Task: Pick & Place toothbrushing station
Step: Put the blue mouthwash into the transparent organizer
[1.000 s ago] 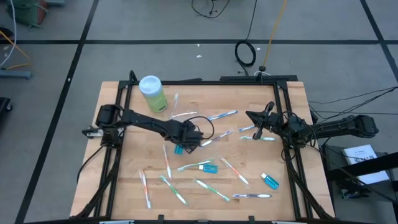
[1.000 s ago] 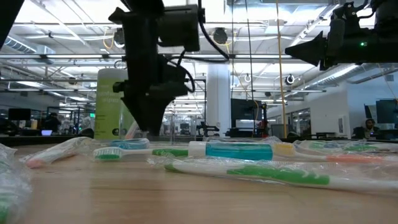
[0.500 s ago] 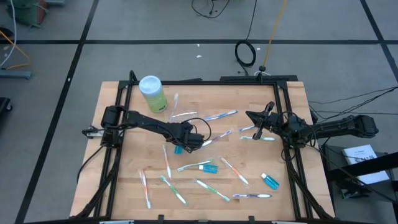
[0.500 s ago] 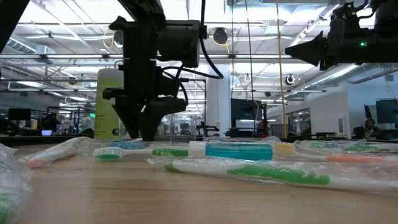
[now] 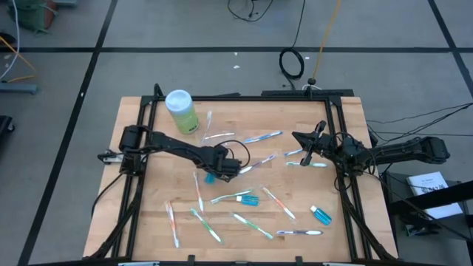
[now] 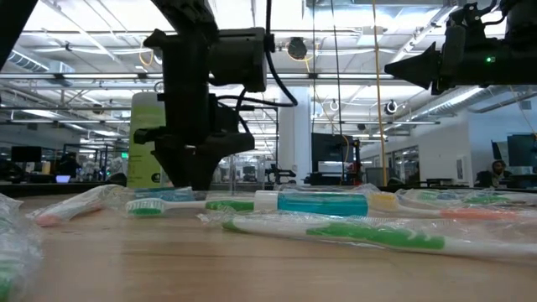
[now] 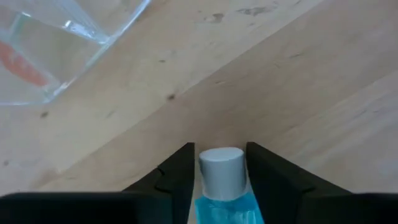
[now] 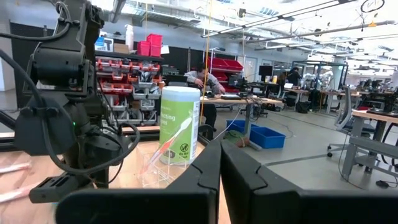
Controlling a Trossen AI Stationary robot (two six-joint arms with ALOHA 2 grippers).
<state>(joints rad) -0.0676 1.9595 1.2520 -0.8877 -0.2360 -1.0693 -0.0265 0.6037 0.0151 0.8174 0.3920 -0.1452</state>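
A small blue toothpaste tube (image 5: 209,178) with a white cap lies on the wooden table near its middle. My left gripper (image 5: 213,176) points down over it, with a finger on each side of the tube's cap end (image 7: 221,171). The clear plastic cup (image 7: 56,43) stands just beyond the gripper, with something pink inside; it also shows in the right wrist view (image 8: 155,168), holding a toothbrush. Several toothbrushes (image 5: 236,198) lie scattered on the table. My right gripper (image 5: 301,148) waits shut, raised over the table's right side. My left gripper has the toothpaste tube between its two fingers, at the cap end (image 7: 222,186). The fingers come from above, pointing down, and lie along the tube's two sides. The tube lies flat on the table.
A light-green bottle (image 5: 182,111) with a white cap stands at the far left. Another blue tube (image 5: 321,215) lies near the right front, and a third (image 5: 250,199) lies among the toothbrushes. Black frame rails (image 5: 148,118) run along the table's sides.
My left gripper has sunk a little onto the blue tube and has rolled its wrist, so its fingers now lie along the tube's sides. The tube has stayed on the table.
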